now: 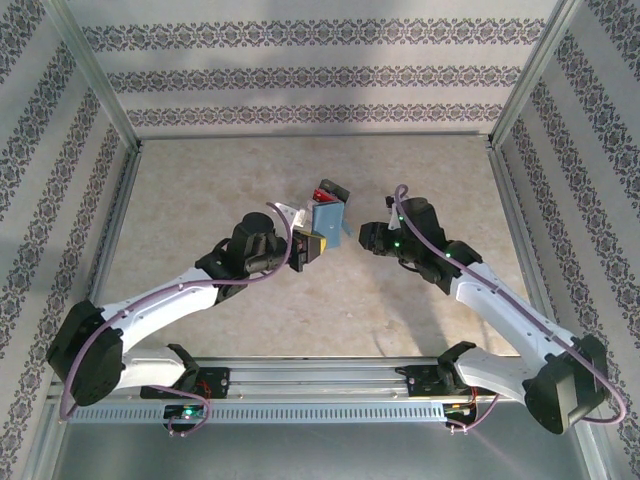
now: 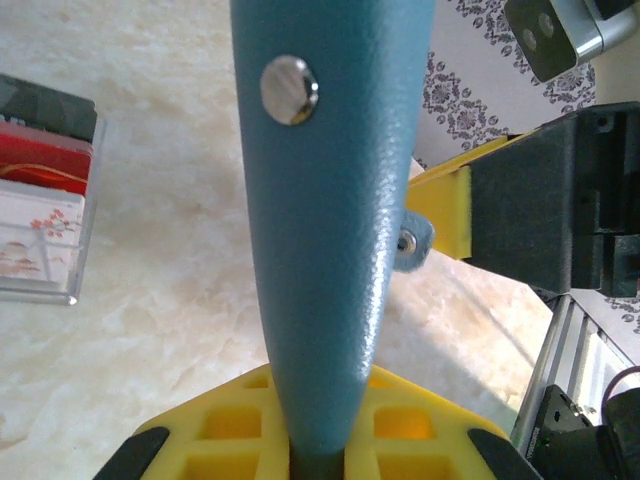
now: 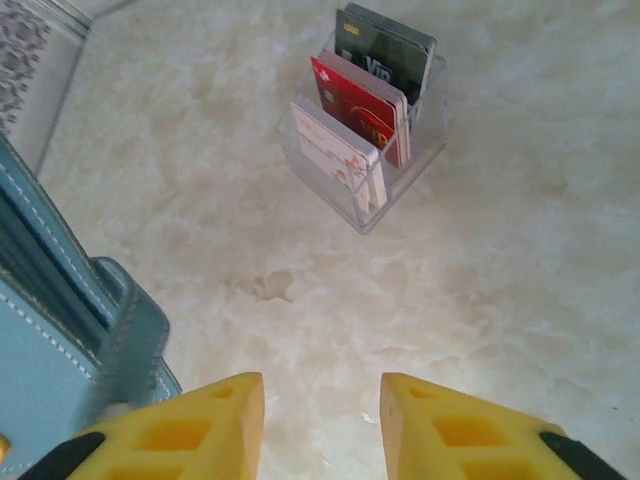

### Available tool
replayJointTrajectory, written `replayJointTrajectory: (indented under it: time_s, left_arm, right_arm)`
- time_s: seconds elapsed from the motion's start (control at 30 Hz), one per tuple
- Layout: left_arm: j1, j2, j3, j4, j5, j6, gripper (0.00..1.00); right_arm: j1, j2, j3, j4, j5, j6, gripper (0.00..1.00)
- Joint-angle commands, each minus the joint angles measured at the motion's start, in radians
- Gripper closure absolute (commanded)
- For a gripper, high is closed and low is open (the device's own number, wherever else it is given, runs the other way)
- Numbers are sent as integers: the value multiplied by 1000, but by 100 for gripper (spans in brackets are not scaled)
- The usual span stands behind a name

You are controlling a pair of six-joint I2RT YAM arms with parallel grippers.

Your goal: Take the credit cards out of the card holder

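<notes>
Two robot arms meet over the middle of a pale, marble-patterned table [image 1: 200, 200]. The left gripper [image 1: 306, 248] is pinching one edge of a teal-blue card holder [image 1: 328, 217]. Its yellow fingers are pressed against both faces, so the holder stands up out of them, above the table.

From the left wrist camera, the card holder [image 2: 330, 250] rises edge-on from between the fingers of the left gripper [image 2: 320, 455]. A round silver snap [image 2: 289, 90] sits on its pebbled outer face, and a small closure tab [image 2: 412, 243] sticks out on its right side.

The right gripper [image 1: 368, 238] faces the holder from the opposite side, close to it. From the right wrist camera, the two yellow fingers of the right gripper [image 3: 320, 425] are spread, with nothing between them but bare table below. The card holder [image 3: 60, 330] is just beside the left finger, showing a paler blue inside with light stitching and layered pockets. Whether that finger touches it cannot be told.

Ahead of the right gripper and well apart from it, a clear box [image 3: 365, 130] rests on the table. It holds upright cards: a white patterned one nearest, then a red one, then a dark one. From the left wrist, the clear box [image 2: 45, 200] lies off to the left of the held holder
</notes>
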Motion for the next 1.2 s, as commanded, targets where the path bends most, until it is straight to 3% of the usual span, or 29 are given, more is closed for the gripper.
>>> replayJointTrajectory:
  time_s: [0.0,0.33,0.53,1.07,1.17]
  left_arm:
    - [16,-43,57,-87,43,90,100]
    - [23,-64,144,-292,177,259,100]
    - [23,-77,156,-311,284,299,100]
    - [22,-106,117,-225,420,265,100]
    - [23,-107,120,-226,435,269,100]
  right_arm:
    - [-18,-54,-33,68,-132,-82,58]
    - [-33,-187,-93,317,-410,-108,23]
    - [-36,-168,-82,350,-526,-98,24]
    - [-45,-152,-114,359,-536,-91,28]
    - [-47,-158,-119,375,-560,-86,34]
